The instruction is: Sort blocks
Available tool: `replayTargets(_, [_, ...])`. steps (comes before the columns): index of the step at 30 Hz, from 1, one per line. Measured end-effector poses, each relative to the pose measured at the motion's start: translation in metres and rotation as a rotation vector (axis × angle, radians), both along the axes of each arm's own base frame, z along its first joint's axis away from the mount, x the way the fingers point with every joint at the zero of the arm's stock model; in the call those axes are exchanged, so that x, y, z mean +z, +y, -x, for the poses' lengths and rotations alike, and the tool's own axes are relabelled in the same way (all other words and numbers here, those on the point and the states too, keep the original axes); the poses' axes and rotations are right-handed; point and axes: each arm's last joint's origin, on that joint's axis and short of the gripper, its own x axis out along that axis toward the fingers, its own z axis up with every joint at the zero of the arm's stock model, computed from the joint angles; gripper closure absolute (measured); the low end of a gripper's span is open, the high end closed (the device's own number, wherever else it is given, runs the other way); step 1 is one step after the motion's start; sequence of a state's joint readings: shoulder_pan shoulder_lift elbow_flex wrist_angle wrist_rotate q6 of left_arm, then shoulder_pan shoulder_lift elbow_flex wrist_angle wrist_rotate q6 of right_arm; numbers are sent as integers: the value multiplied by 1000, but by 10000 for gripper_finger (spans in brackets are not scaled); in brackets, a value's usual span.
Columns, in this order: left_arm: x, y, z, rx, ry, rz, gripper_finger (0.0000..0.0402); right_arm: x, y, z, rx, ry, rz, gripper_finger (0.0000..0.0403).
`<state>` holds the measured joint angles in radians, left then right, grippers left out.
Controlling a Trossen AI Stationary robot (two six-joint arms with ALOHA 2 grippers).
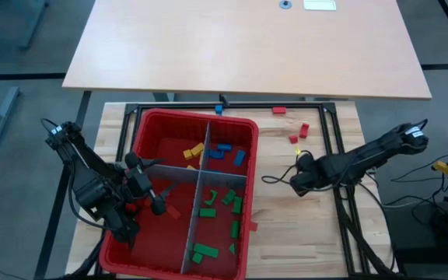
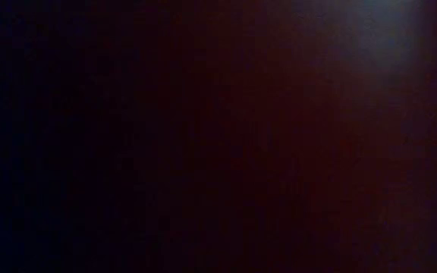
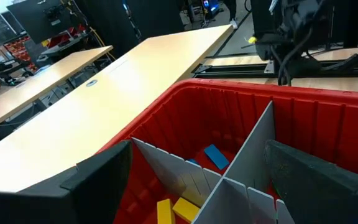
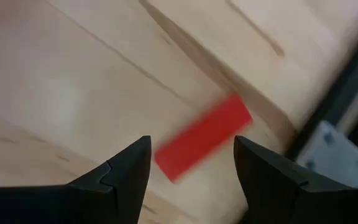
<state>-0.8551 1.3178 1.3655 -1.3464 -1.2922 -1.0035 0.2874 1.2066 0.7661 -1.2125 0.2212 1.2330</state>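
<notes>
The right pincer (image 4: 191,165) is spread, its fingers hanging just above the counter (image 1: 286,249) on either side of one red block (image 4: 202,137), which lies flat on the wood beside the black frame rail. In the high view this pincer (image 1: 297,183) sits right of the red bin (image 1: 169,120). The left pincer (image 1: 155,204) is over the bin's near-left compartment, fingers parted with nothing seen between them

Largest to smallest:
- Red bin: grey dividers (image 1: 197,183) form four compartments. Yellow and blue blocks lie in the far ones, green blocks (image 1: 222,204) in the near-right
- Loose blocks: red pieces (image 1: 300,131) on the counter right of the bin, one blue (image 1: 218,108) and one red behind it

Handling judgement: the block appears rigid, light and smooth-faced, so it may skid or twist under uneven contact. Grip it across the short width at mid-length, fingers square to the long sides, low enough to seat fully. Fragility is unlikely. The low view shows nothing usable
</notes>
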Motion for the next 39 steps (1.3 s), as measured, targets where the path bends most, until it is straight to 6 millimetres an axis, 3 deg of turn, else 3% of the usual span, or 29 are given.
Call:
replayTargets(7, [0,0,0,-7,15,-19,51,-15,-3,8,-128,68,-66,175])
replayTargets(24, [-9,-8,-6,-16,64,-38,52,-16,-30,2,-258,72,-150,185])
replayTargets(27, [-9,-8,-7,-17,68,-42,52,-16,-33,2,-236,84,-200,188])
replayTargets(33, [-9,-8,-7,-21,76,-52,52,-16,-33,-3,-17,68,-293,211])
replayTargets(39, [-9,-8,-7,-21,76,-51,52,-18,-34,-1,-30,76,-343,243])
